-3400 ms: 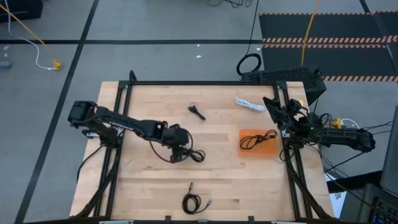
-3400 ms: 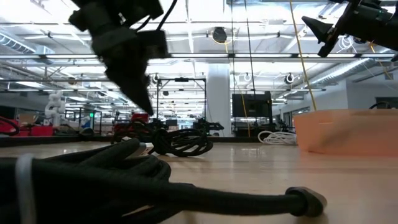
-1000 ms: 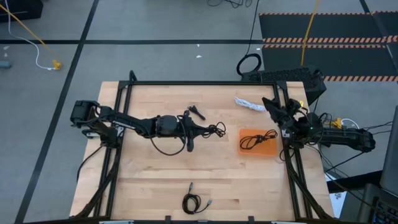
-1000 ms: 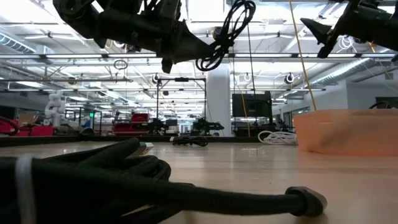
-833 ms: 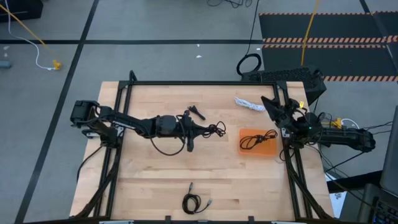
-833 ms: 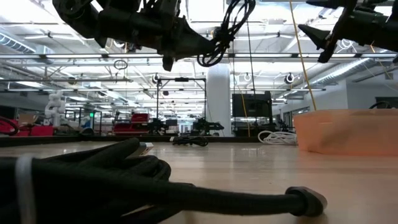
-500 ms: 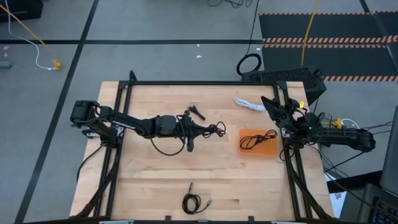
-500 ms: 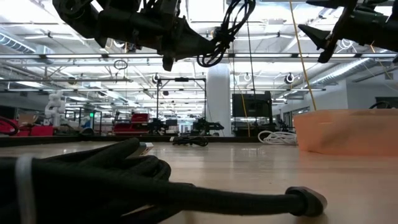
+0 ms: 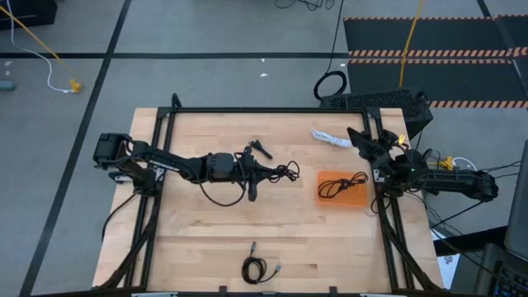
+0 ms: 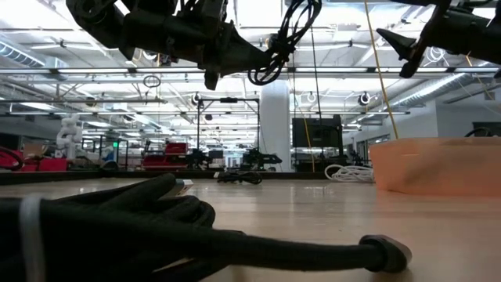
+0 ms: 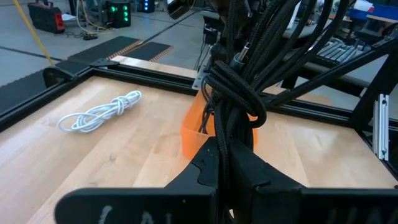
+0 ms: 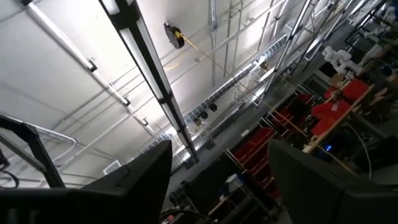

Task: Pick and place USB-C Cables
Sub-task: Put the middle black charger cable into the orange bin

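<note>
My left gripper (image 9: 264, 171) is raised over the middle of the table, shut on a black USB-C cable bundle (image 9: 285, 172) that also shows high in the low view (image 10: 283, 39). The orange tray (image 9: 356, 198) at the right holds another black cable (image 9: 337, 186). A white coiled cable (image 9: 330, 138) lies at the far right. A small black cable (image 9: 261, 148) lies at the far middle. Another black cable (image 9: 257, 267) lies by the near edge. My right gripper (image 9: 360, 139) stands open at the right edge, raised and touching nothing. My left gripper pinches the black cable bundle between its two fingers (image 11: 199, 168), on several strands at one end of the coil (image 11: 225, 140). The fingers lie about level and point toward the table's right. The bundle is lifted clear of the table, its loops (image 10: 270, 70) spreading beyond the fingertips.
A black frame rail (image 9: 264, 110) borders the table. A large black ring-shaped loop (image 9: 330, 85) and a yellow cord (image 9: 408, 41) lie on the floor beyond the far edge. Bare wood lies between my left gripper and the tray.
Over the last second my left gripper has hung still with the bundle in the air. A few seconds ago it was down at this cable on the table's left middle. Since then it has risen and gone toward the far right, lifting the cable clear.
</note>
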`<action>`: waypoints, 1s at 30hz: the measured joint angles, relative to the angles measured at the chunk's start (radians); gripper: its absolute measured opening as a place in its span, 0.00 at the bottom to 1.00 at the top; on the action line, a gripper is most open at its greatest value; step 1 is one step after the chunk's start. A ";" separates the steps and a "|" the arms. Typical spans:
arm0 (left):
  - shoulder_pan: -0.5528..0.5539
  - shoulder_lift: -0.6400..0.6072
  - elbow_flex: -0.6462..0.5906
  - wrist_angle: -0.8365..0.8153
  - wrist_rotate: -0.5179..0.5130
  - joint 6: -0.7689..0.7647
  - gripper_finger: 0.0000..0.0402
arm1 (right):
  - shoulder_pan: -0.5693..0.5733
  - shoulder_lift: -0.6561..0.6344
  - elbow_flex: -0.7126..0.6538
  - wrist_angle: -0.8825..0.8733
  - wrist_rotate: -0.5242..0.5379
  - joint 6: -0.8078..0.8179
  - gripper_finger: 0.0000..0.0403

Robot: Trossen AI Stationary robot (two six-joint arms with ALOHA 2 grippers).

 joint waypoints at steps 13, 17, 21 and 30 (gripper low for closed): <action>-0.002 0.000 0.000 0.001 0.000 -0.017 0.02 | 0.000 0.000 0.000 -0.049 0.004 0.151 0.64; -0.002 0.001 0.000 0.001 0.000 -0.018 0.04 | 0.000 0.000 0.000 -0.154 0.032 -0.042 0.64; -0.002 0.001 0.000 0.001 0.000 -0.018 0.02 | 0.000 0.000 0.000 -0.177 0.056 -0.044 0.64; -0.002 0.001 0.000 0.002 0.000 -0.018 0.04 | 0.000 0.000 0.000 -0.213 0.151 -0.085 0.64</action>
